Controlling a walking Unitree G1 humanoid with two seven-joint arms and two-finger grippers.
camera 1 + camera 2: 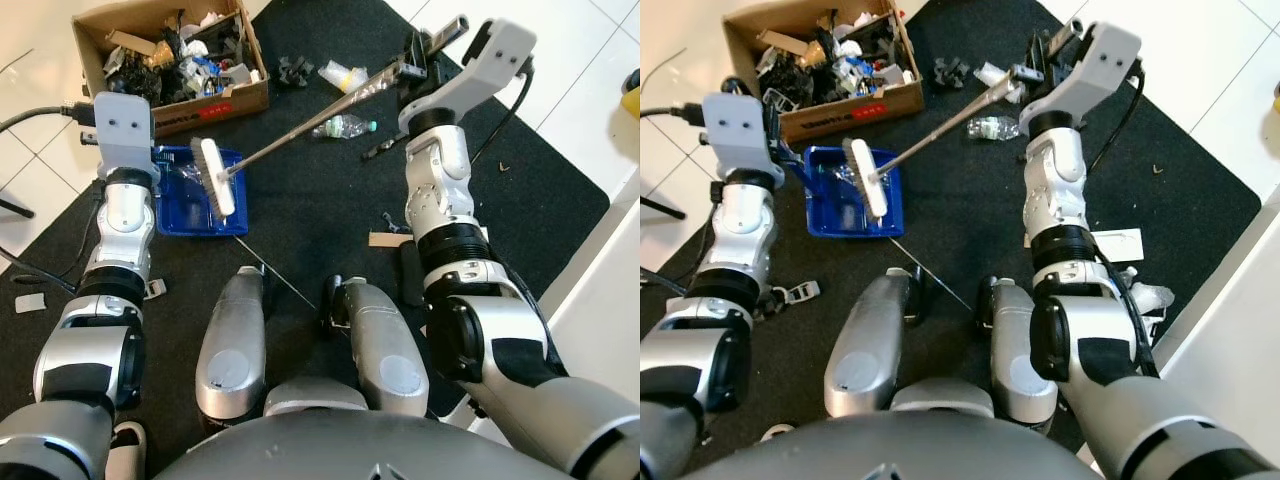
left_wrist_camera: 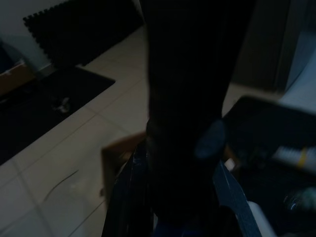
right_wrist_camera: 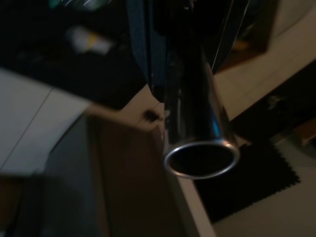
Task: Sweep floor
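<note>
A broom with a white brush head (image 1: 218, 178) rests over the blue dustpan (image 1: 200, 200) on the black mat. Its shiny metal handle (image 1: 320, 118) slants up to my right gripper (image 1: 418, 62), which is shut on the handle near its top. The right wrist view looks along the handle's open tube end (image 3: 201, 158), held between the dark fingers. My left gripper (image 1: 777, 150) is at the dustpan's far left corner, shut on its handle and mostly hidden under the wrist housing. The left wrist view is very dark, with a black shape (image 2: 187, 123) in front.
A cardboard box (image 1: 240, 100) full of junk stands just beyond the dustpan. On the mat lie a plastic bottle (image 1: 345, 126), a clear wrapper (image 1: 342, 75), a black lump (image 1: 295, 70) and a cardboard scrap (image 1: 388, 238). White tiles (image 1: 590, 90) surround the mat. A black cable (image 1: 30, 115) runs at the left.
</note>
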